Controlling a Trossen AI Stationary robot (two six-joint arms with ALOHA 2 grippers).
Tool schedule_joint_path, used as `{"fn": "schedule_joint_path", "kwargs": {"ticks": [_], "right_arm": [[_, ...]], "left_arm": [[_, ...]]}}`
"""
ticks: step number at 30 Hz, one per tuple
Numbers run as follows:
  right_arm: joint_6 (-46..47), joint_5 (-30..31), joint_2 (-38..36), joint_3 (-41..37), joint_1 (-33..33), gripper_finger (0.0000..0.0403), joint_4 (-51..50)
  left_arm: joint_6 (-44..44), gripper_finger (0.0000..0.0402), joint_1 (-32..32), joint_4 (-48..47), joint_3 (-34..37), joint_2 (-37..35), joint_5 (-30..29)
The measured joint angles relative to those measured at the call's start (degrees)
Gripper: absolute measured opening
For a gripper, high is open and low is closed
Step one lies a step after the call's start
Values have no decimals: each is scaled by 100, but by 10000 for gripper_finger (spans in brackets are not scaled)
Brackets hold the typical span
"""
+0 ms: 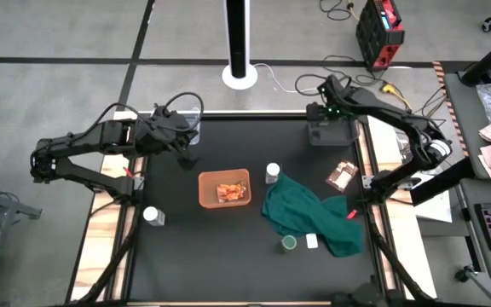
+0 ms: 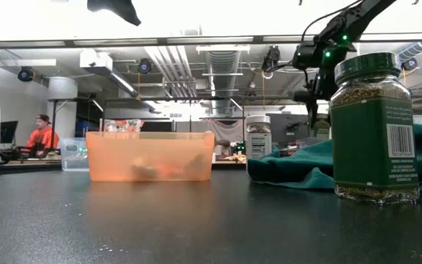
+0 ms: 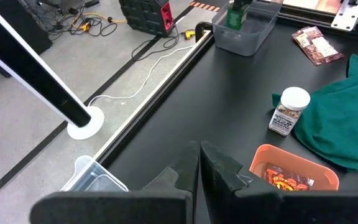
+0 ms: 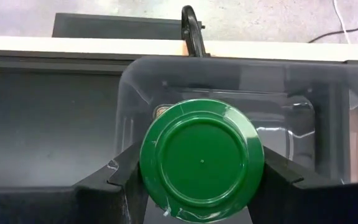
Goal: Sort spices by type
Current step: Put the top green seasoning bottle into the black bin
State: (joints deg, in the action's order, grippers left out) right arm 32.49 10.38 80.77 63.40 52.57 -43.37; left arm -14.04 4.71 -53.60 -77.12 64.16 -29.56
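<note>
Green-capped clear spice jar (image 4: pixel 202 160) gripped by the right pincer (image 4: pixel 202 180) above a clear plastic bin (image 4: pixel 303 81); left pincer (image 3: pixel 199 171) closed, empty.

left hand (image 1: pixel 187 159): upper left of high view, fingers pressed together, nothing held | right hand (image 1: pixel 324 109): upper right, fingers clamped round green-capped jar (image 4: pixel 201 160)

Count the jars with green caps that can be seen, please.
2. One green-capped jar is held in the right gripper over the clear bin at the table's far right corner. The other green-capped jar stands beside the green cloth. The cloth may hide more.
</note>
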Motion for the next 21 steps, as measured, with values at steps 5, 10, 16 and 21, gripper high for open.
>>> {"fn": "schedule_joint_path", "kwargs": {"ticks": [5, 10, 16, 21], "right_arm": [[83, 7, 0, -176, -3, 191, 252], [70, 22, 73, -211, -5, 191, 449], [51, 31, 228, -217, -107, 191, 616], [92, 219, 320, -217, -251, 191, 616]], "left_arm": [[-2, 0, 0, 0, 0, 0, 0], [0, 0, 0, 0, 0, 0, -4], [-2, 0, 0, 0, 0, 0, -10], [-13, 0, 2, 2, 0, -1, -16]]}}
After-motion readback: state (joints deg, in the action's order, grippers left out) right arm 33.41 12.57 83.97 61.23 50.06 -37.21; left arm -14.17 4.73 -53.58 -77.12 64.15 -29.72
